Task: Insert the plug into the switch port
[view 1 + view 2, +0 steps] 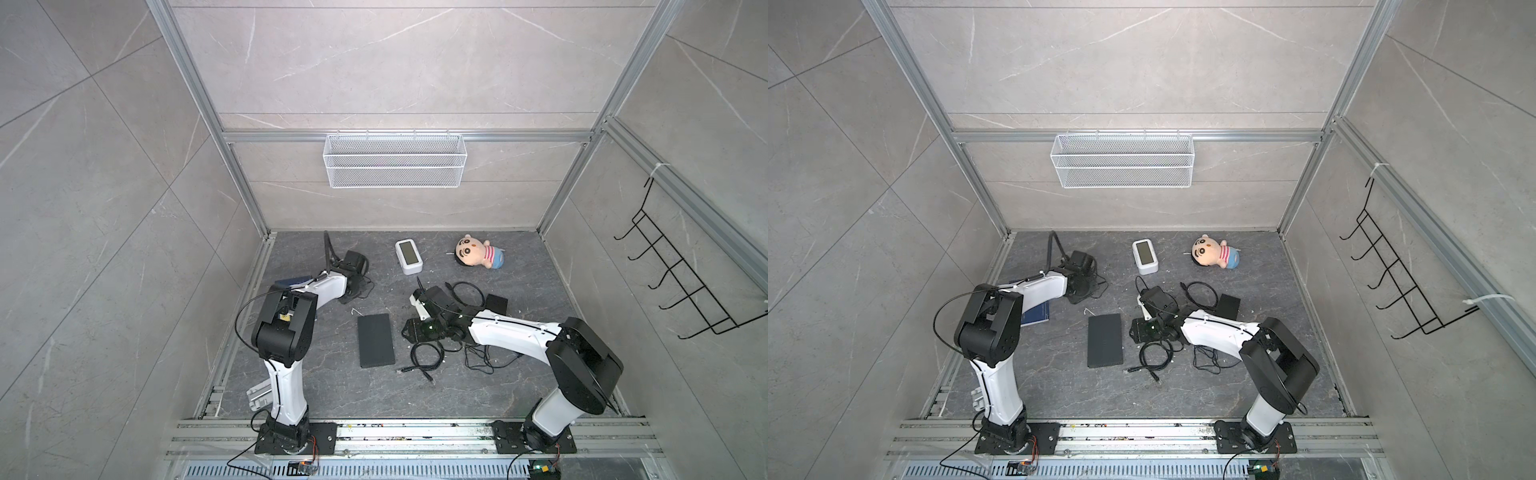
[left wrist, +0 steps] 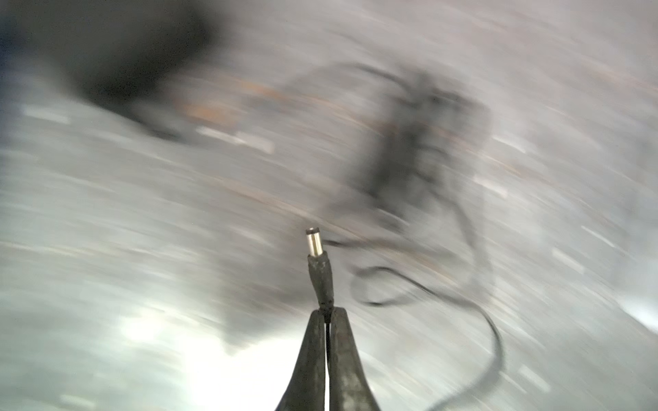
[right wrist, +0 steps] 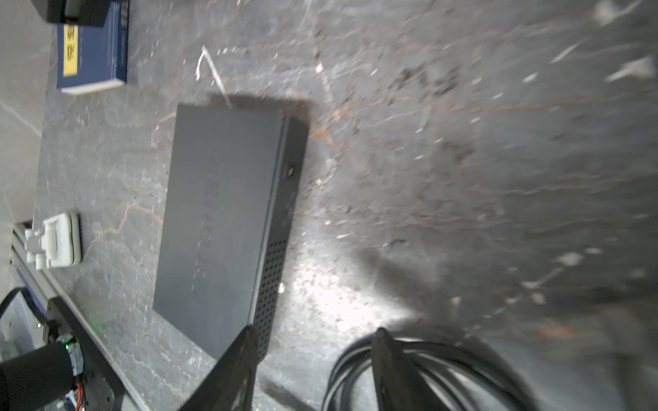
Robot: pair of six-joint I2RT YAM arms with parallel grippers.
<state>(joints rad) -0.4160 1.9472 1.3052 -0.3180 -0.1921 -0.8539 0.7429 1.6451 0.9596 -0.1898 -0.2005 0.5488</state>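
The plug (image 2: 315,245), a silver barrel tip on a black sleeve, sticks out past the tips of my left gripper (image 2: 327,315), which is shut on its sleeve. Its thin black cord (image 2: 493,331) trails off behind, and the scene beyond is blurred. The switch (image 1: 376,340) is a flat dark grey box lying mid-floor. A small round port (image 3: 289,170) shows on its side face. My right gripper (image 3: 317,334) is open and holds nothing. One finger is by the switch's vented corner, the other over a coiled black cable (image 3: 427,370).
At the back stand a white device (image 1: 408,256) and a plush doll (image 1: 478,252). A blue book (image 1: 1036,316) lies at the left and a black adapter block (image 1: 496,302) at the right. Loose black cables (image 1: 426,359) lie right of the switch. A white clip (image 3: 57,238) sits by the rail.
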